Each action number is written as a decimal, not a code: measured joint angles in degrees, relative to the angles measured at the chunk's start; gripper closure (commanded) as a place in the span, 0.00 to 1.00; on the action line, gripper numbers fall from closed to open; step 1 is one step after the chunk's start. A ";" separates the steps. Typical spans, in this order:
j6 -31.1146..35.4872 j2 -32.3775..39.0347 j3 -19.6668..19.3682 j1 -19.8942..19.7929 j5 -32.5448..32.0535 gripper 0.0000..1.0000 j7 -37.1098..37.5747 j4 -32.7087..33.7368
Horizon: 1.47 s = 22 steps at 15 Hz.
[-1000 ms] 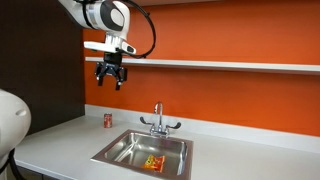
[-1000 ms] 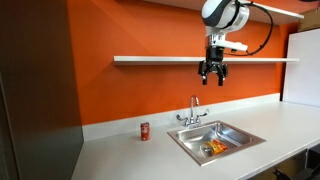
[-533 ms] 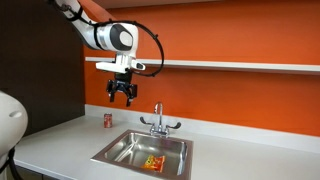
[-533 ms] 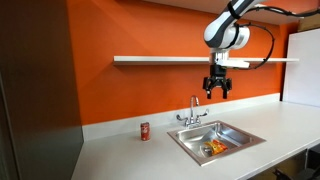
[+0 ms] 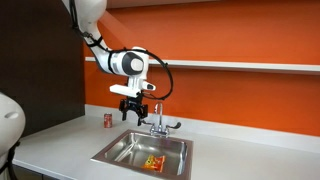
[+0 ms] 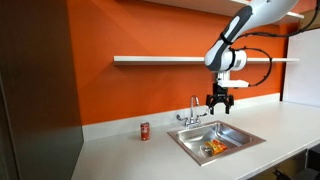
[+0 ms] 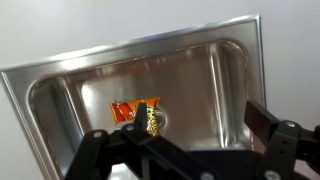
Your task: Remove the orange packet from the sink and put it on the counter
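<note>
The orange packet (image 5: 153,162) lies flat on the sink floor near the drain, and shows in both exterior views (image 6: 213,148). In the wrist view it (image 7: 133,112) sits just behind my left finger. The sink (image 5: 110,152) is a steel basin (image 6: 181,136) set in the light counter (image 5: 60,135), and its floor and rim show in the wrist view. My gripper (image 5: 133,110) hangs open and empty well above the basin, near the faucet (image 6: 219,103). In the wrist view its two fingers stand wide apart (image 7: 200,118).
A chrome faucet (image 5: 158,121) stands at the sink's back edge (image 6: 194,112). A small red can (image 5: 109,120) stands on the counter (image 6: 130,155) beside the sink (image 6: 144,131). A wall shelf (image 5: 240,66) runs above, against the orange wall.
The gripper has come down from shelf height towards the sink, moving over the basin. The packet has not moved.
</note>
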 measured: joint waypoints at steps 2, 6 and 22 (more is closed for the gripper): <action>2.56 4.40 -0.34 -0.58 0.06 0.00 -0.22 1.00; 4.77 13.48 -0.38 -2.44 1.33 0.00 -1.15 5.25; 4.83 40.55 2.76 -9.34 4.28 0.00 -3.28 29.26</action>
